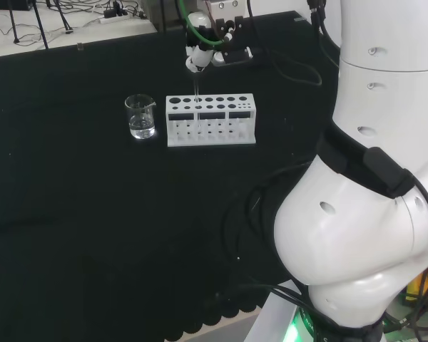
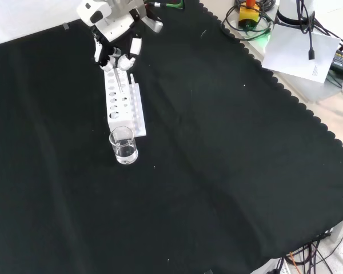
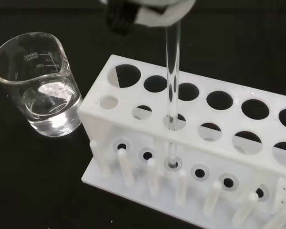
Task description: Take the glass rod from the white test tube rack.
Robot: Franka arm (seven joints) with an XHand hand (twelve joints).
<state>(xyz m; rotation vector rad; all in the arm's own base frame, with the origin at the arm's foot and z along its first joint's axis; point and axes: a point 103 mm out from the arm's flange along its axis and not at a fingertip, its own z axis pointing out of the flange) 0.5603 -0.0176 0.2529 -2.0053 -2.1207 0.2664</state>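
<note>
A: Where is the glass rod (image 3: pixel 172 81)?

B: Upright in the white test tube rack (image 3: pixel 214 143), through a hole in the front row of the top plate, its lower end at a seat in the base. The hand (image 2: pixel 119 48) hangs directly over the rack and pinches the rod's upper end between curled fingertips (image 3: pixel 157 12).

A: Why hold it from above?

B: I judge a straight lift clears the hole without tipping the rack.

A: Any writing?

B: The beaker (image 3: pixel 40 83) of clear liquid, just beside the rack's end on the tabletop (image 1: pixel 93 214), carries printed graduation marks; I leave them unread.
</note>
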